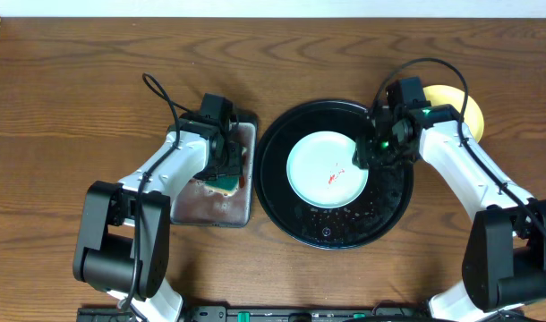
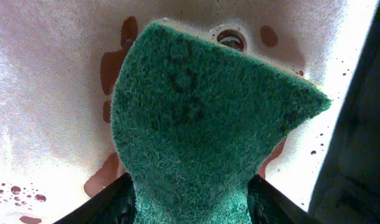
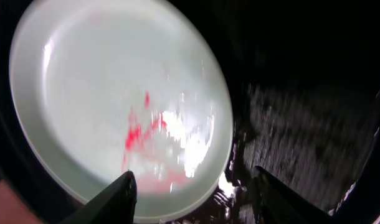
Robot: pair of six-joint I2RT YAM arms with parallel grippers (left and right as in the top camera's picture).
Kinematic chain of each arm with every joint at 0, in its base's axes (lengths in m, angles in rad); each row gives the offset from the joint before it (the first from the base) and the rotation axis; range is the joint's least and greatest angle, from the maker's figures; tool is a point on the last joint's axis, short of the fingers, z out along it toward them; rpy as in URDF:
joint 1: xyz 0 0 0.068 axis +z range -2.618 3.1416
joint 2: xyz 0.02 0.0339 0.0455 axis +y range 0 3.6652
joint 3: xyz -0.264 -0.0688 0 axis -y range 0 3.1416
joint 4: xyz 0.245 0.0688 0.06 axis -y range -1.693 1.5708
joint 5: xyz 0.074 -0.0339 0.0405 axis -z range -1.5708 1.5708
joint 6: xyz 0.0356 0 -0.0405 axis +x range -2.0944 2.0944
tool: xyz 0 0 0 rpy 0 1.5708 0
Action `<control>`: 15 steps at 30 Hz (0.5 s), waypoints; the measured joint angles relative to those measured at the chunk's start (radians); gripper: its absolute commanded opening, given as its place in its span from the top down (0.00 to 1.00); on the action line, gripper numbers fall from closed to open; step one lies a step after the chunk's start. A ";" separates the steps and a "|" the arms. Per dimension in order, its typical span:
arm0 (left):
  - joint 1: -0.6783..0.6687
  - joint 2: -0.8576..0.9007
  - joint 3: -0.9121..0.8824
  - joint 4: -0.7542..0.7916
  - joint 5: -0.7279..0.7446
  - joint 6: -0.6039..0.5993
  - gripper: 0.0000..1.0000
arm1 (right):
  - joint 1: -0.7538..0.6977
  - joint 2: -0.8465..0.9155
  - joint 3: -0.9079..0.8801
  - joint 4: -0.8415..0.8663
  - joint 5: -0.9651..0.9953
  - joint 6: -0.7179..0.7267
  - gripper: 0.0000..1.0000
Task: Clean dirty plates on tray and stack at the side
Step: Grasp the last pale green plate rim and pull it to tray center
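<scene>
**One smeared plate on the tray, sponge pinched over the pan**

At the centre of the overhead frame we see the large round glossy black tray [image 1: 345,228], wet. A pale mint-blue round plastic plate [image 1: 313,161] lies on it, with a red sauce smear [image 1: 334,176] near the plate's middle. The right gripper [image 1: 367,156] sits at that plate's right edge, its jaws spread. One finger is over the rim and the other over bare tray; we cannot tell whether they touch. A yellow round plastic plate [image 1: 468,103] lies on the wooden table [image 1: 76,89] at upper right, beside the tray, partly hidden by the arm. Left of centre, the left gripper [image 1: 224,165] pinches a green scouring sponge [image 2: 196,124] over the rectangular grey metal pan [image 1: 206,207], whose floor shows reddish stains.
</scene>
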 measured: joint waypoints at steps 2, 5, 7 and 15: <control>0.000 0.000 0.000 0.000 0.000 0.000 0.43 | 0.000 0.000 0.000 0.079 0.005 -0.029 0.59; 0.000 0.000 0.000 0.000 0.000 0.000 0.43 | 0.000 0.000 0.000 0.252 0.010 -0.115 0.60; 0.000 0.000 0.000 0.000 0.000 0.000 0.43 | 0.006 0.000 0.001 0.328 0.016 -0.182 0.52; 0.000 0.000 0.000 -0.002 0.000 0.000 0.43 | 0.097 0.080 0.002 0.370 0.020 -0.464 0.46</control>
